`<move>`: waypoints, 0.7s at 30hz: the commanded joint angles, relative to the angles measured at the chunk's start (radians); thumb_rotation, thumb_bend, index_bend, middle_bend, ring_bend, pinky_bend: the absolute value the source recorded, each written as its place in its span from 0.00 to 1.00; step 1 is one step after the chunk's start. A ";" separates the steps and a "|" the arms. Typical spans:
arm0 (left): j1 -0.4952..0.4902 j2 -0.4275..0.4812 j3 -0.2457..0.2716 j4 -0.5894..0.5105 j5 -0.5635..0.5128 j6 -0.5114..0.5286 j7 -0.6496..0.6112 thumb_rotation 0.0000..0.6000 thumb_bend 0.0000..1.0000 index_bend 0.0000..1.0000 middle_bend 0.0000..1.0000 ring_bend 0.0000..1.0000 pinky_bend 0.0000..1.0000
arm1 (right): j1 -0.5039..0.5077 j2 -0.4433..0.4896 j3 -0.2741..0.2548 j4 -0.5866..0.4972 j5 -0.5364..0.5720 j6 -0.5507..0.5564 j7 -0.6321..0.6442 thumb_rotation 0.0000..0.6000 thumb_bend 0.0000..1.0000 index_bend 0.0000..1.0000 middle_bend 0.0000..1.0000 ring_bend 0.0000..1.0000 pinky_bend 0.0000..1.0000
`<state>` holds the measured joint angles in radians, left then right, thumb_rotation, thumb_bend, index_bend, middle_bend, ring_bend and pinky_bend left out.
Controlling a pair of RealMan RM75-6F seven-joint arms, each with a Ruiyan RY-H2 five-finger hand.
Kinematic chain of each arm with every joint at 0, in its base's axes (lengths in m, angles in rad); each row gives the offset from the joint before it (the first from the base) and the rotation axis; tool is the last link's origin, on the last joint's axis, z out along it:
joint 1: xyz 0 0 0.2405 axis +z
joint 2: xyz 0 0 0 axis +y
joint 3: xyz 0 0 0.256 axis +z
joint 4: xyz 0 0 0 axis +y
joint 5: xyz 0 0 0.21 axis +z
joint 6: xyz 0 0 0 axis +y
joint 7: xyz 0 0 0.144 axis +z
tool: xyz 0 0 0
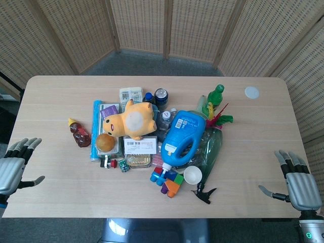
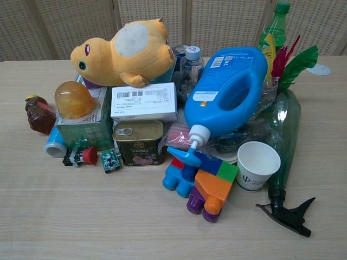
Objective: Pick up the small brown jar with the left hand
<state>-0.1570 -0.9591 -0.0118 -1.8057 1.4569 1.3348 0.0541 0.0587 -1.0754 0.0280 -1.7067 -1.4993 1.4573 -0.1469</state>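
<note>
The small brown jar (image 1: 80, 133) lies on its side at the left edge of the pile, with a yellowish cap pointing to the far left. The chest view shows the brown jar (image 2: 38, 114) at far left, beside a green box (image 2: 81, 129). My left hand (image 1: 15, 166) hovers at the table's near left corner, fingers spread and holding nothing, well to the left of and nearer than the jar. My right hand (image 1: 297, 181) is at the near right corner, also spread and empty. Neither hand shows in the chest view.
A crowded pile fills the table's middle: yellow plush toy (image 1: 130, 121), blue detergent jug (image 1: 181, 136), green spray bottle (image 1: 211, 147), paper cup (image 1: 193, 174), toy blocks (image 1: 168, 181), a tin (image 1: 138, 160) and a blue tube (image 1: 95, 129) right of the jar. A white lid (image 1: 251, 92) lies far right.
</note>
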 commanded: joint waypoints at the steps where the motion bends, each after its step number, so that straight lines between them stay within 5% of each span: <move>1: 0.001 0.002 0.001 -0.001 -0.002 0.000 0.001 1.00 0.00 0.00 0.00 0.00 0.00 | 0.000 0.002 0.001 0.001 0.002 0.000 0.005 0.45 0.00 0.00 0.00 0.00 0.00; 9: -0.002 0.014 0.011 0.016 0.004 -0.016 -0.011 1.00 0.00 0.00 0.00 0.00 0.00 | 0.001 0.006 0.006 0.002 0.012 -0.007 0.024 0.46 0.00 0.00 0.00 0.00 0.00; 16: -0.126 0.053 0.008 0.218 0.068 -0.195 -0.208 1.00 0.00 0.00 0.00 0.00 0.00 | 0.009 0.001 0.014 0.006 0.030 -0.022 0.026 0.47 0.00 0.00 0.00 0.00 0.00; 21: -0.208 0.060 -0.009 0.307 0.118 -0.254 -0.222 1.00 0.00 0.00 0.00 0.00 0.00 | 0.006 0.002 0.017 0.011 0.042 -0.022 0.034 0.46 0.00 0.00 0.00 0.00 0.00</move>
<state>-0.3263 -0.9075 -0.0110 -1.5350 1.5450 1.1137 -0.1545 0.0655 -1.0734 0.0446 -1.6957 -1.4579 1.4355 -0.1135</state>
